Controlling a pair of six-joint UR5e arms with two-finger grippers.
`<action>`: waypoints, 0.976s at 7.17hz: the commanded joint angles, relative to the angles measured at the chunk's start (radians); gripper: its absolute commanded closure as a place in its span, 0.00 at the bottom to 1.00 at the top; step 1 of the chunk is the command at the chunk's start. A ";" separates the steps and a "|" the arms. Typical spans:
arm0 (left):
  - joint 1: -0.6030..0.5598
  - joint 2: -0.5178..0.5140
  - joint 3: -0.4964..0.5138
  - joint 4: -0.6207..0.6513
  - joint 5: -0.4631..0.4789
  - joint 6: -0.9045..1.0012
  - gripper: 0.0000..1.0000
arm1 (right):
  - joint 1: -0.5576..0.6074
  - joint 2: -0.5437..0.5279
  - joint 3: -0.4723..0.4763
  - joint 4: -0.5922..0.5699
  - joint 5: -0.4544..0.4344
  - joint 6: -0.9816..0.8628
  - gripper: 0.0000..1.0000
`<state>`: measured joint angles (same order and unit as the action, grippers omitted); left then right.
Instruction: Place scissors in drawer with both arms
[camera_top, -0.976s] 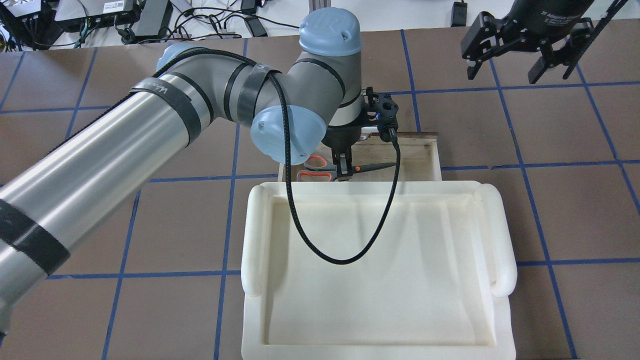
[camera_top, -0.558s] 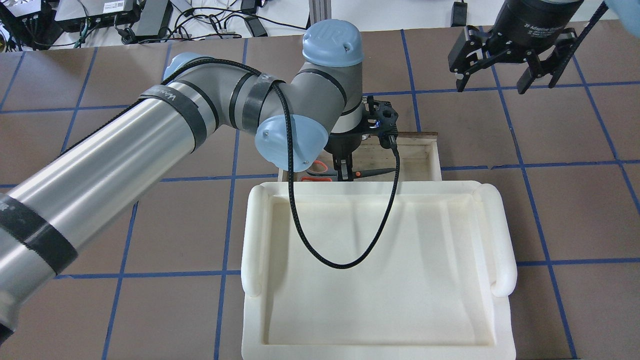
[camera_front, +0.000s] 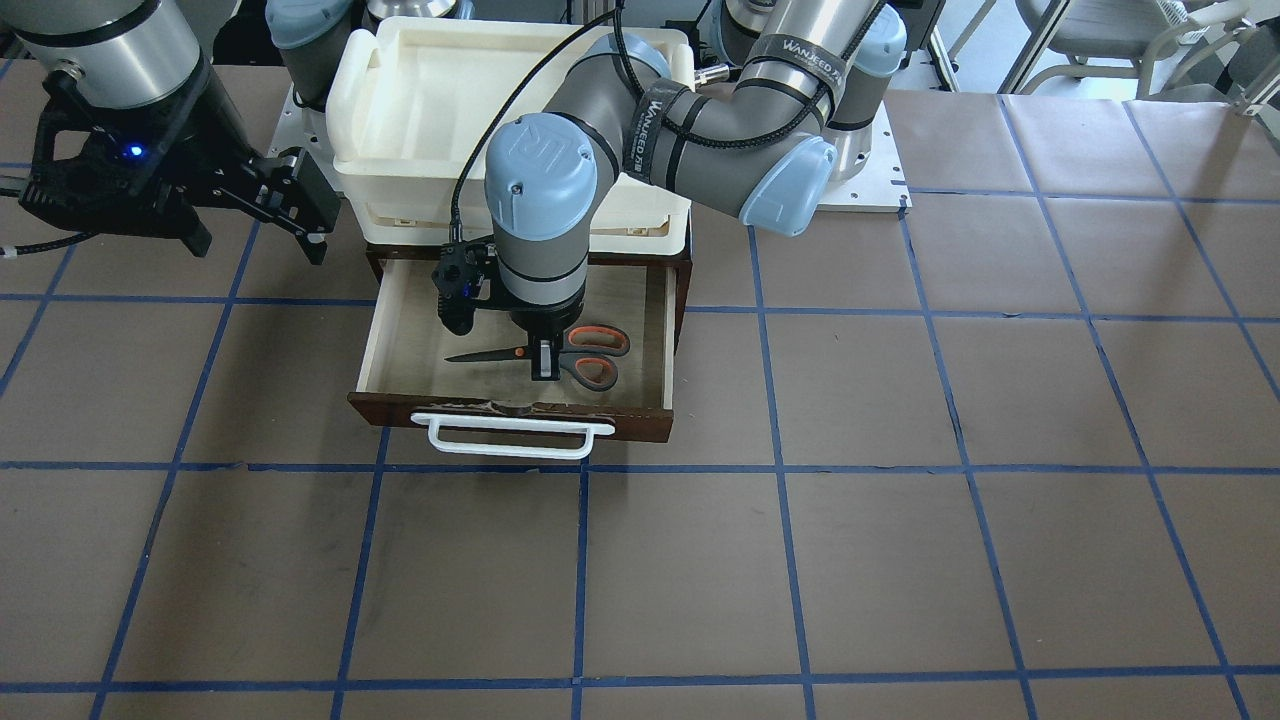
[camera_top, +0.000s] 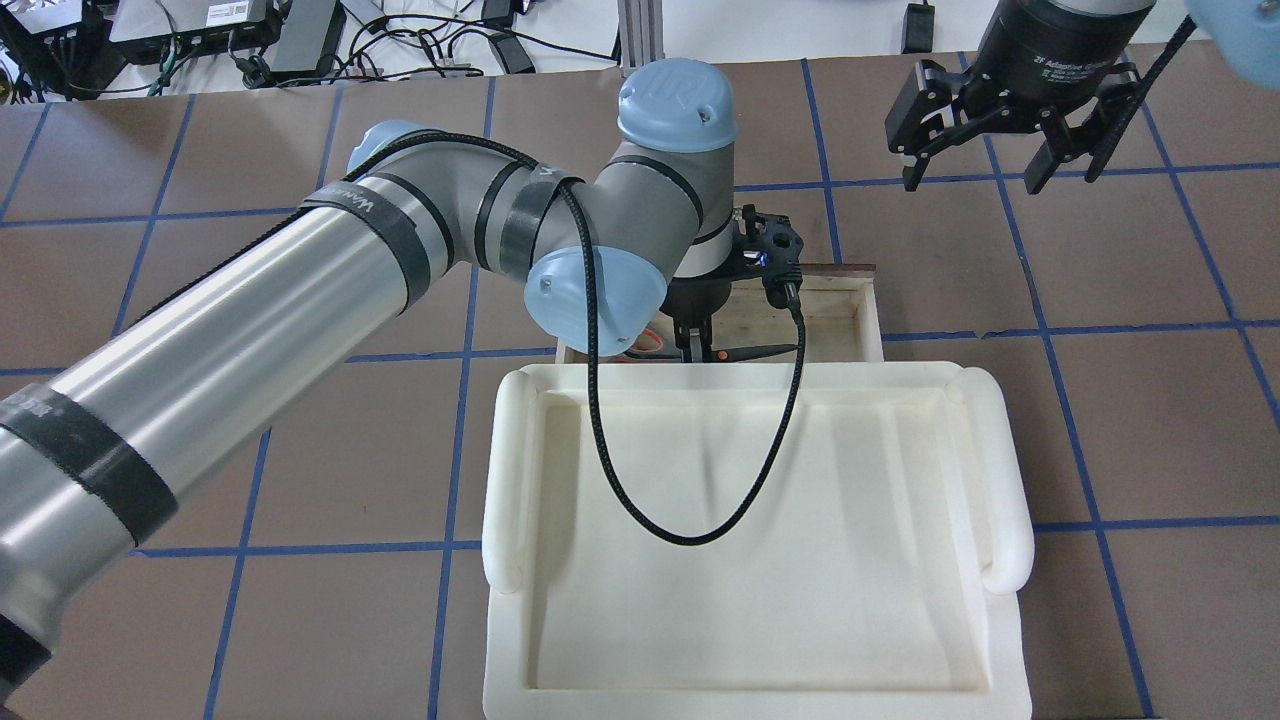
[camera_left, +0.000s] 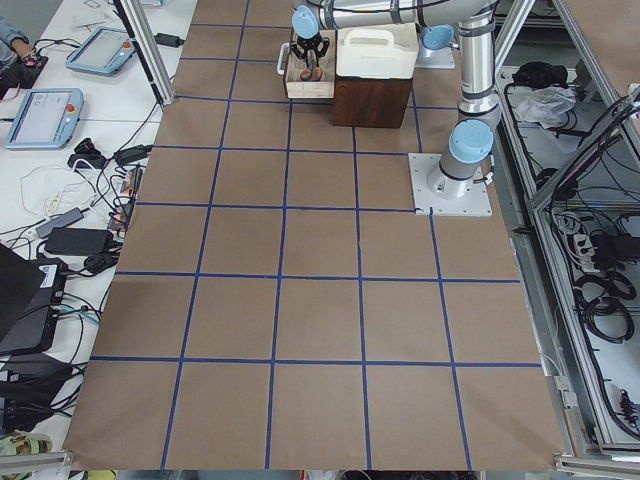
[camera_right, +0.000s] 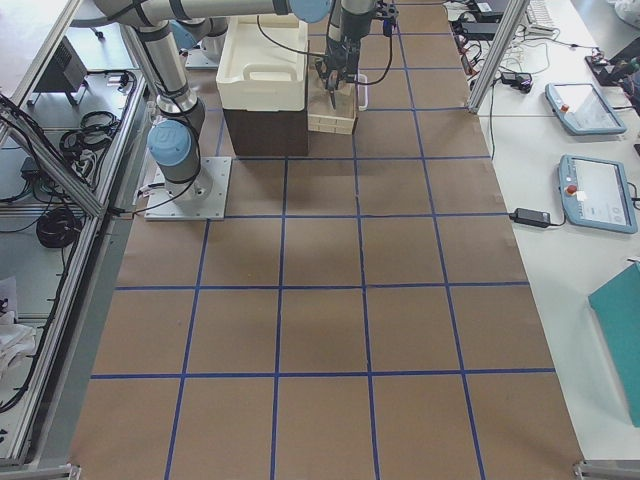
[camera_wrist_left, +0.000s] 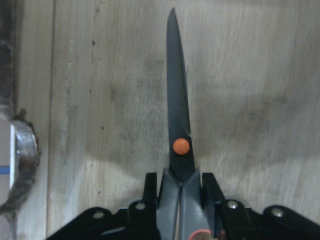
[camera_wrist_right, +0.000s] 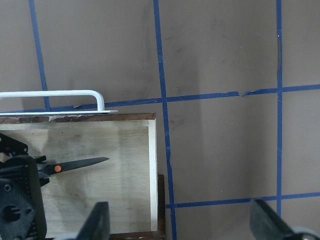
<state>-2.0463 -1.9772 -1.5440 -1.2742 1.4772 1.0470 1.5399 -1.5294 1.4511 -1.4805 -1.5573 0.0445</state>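
left pincer (camera_front: 545, 366) lowered scissors (camera_wrist_left: 178, 120) into drawer (camera_front: 415, 345)

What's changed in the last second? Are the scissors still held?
The left gripper has carried the scissors lower into the open drawer, so the edge of the tray now hides part of them from overhead; its jaws stay shut on them. The right gripper shifted slightly toward the drawer, still open and empty. Drawer and tray have not moved.
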 joint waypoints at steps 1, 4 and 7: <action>-0.009 -0.003 -0.001 0.002 0.002 -0.002 0.97 | 0.000 0.000 0.000 -0.001 -0.003 0.005 0.00; -0.009 -0.002 -0.008 0.002 0.000 -0.002 0.14 | 0.002 -0.002 0.000 0.002 -0.004 0.008 0.00; -0.009 0.003 -0.005 0.001 0.000 -0.002 0.00 | 0.003 -0.003 0.009 0.002 -0.006 0.028 0.00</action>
<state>-2.0555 -1.9761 -1.5517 -1.2730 1.4772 1.0442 1.5420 -1.5318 1.4540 -1.4788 -1.5619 0.0642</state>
